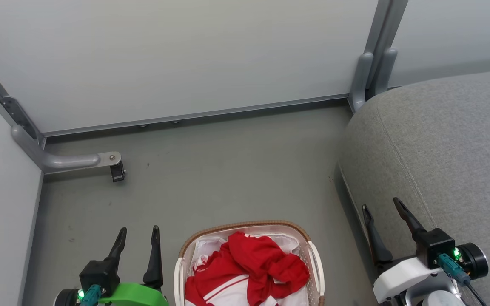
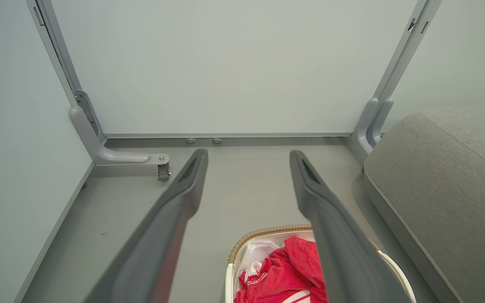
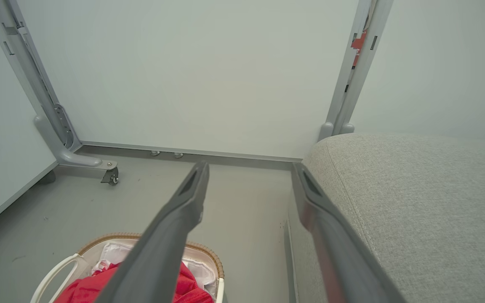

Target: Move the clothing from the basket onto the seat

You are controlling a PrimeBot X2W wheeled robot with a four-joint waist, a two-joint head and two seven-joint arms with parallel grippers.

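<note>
Spread and empty, the left gripper [image 1: 139, 228] hangs just left of the basket [image 1: 245, 223], the right gripper [image 1: 380, 203] likewise farther to its right, by the seat [image 1: 440, 148]. Clothing [image 1: 253, 259] lies heaped inside the basket.

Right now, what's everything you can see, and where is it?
floor: one, grey, underneath
seat: one, grey, at right
basket: one, white with brown rim, on the floor, left of the seat
liner cloth: one, white, lining the basket
clothing: one heap, red with white stripes, inside the basket
wall panels: three, pale, behind and beside
panel feet: two, grey metal, back corners
left tool: one, dark, open, empty, left of basket
right tool: one, dark, open, empty, by seat's edge
</note>
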